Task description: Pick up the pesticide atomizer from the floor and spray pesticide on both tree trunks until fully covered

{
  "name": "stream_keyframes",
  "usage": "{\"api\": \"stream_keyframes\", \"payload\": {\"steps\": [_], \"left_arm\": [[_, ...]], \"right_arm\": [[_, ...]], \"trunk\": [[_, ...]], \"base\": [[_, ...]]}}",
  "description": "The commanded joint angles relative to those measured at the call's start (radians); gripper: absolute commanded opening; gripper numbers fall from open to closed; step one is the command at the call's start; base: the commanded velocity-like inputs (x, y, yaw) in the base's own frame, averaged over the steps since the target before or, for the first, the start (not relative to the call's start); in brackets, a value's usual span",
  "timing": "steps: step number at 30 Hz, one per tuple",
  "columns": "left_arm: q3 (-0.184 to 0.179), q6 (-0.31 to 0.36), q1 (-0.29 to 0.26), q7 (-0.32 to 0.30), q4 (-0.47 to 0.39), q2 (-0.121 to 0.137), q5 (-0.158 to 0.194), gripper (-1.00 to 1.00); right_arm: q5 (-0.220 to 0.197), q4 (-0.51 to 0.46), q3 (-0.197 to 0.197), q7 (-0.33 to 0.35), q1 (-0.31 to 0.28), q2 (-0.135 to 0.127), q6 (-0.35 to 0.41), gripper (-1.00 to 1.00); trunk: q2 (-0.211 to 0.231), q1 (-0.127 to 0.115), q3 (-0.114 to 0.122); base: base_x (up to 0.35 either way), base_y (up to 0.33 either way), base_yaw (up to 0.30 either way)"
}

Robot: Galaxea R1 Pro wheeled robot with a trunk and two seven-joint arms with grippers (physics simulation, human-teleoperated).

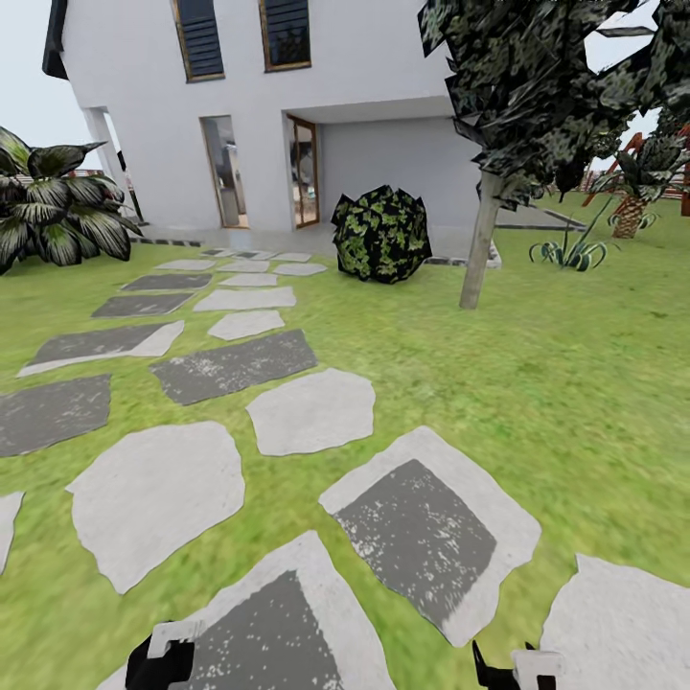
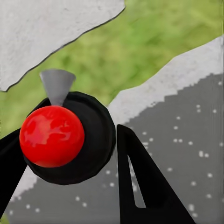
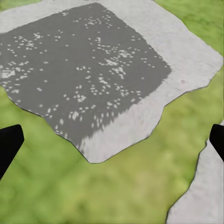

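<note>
Your left gripper (image 2: 70,163) is closed around a round black object with a glossy red ball (image 2: 51,136) and a small grey cone-shaped nozzle (image 2: 57,86) on it. One black finger (image 2: 144,186) presses against its side and the other finger shows at the picture edge on the opposite side. The object's shape does not confirm that it is the pesticide atomizer, so treat its identity as unverified. Beneath it lies a grey stepping stone (image 2: 186,130) with a pale rim, and grass (image 2: 140,46) beyond.

Your right gripper (image 3: 112,144) is spread wide: the two black fingertips (image 3: 8,144) sit at opposite edges of the right wrist picture with nothing between them. Below it is a dark-centred stepping stone (image 3: 93,60) on green lawn (image 3: 93,196).

In the head view, both wrists appear at the bottom edge, the left one (image 1: 161,656) over a paving slab and the right one (image 1: 522,666) between two slabs. A path of grey and white stepping stones (image 1: 311,412) runs across the lawn (image 1: 537,364) toward a white house (image 1: 278,105). A round dark shrub (image 1: 381,235) stands near the house wall. Just beside it, a thin pale stem (image 1: 477,254) carries a dark-leaved tree crown (image 1: 537,86). A broad-leaved plant (image 1: 57,206) stands at the far left, and a short palm (image 1: 632,196) at the far right.
</note>
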Motion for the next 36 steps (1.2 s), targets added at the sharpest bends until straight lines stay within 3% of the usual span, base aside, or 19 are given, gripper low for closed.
{"api": "stream_keyframes", "payload": {"steps": [1, 26, 36], "left_arm": [[0.001, -0.003, 0.000, 0.001, 0.001, 0.000, 0.001, -1.00], [0.001, -0.003, 0.000, 0.002, 0.002, 0.000, 0.002, -1.00], [0.027, -0.003, 0.000, 0.001, 0.002, 0.000, 0.001, -1.00]], "right_arm": [[-0.003, 0.001, 0.002, 0.000, 0.000, 0.000, -0.003, 1.00], [-0.004, 0.002, 0.004, -0.004, 0.000, -0.001, -0.003, 1.00], [-0.004, 0.002, 0.004, -0.005, 0.000, -0.001, -0.003, 1.00]], "trunk": [[0.007, -0.004, 0.002], [0.182, -0.100, 0.081], [0.252, -0.138, 0.112]], "base": [[0.000, 0.000, 0.000], [0.000, 0.000, 0.000], [0.000, 0.000, 0.069]]}}
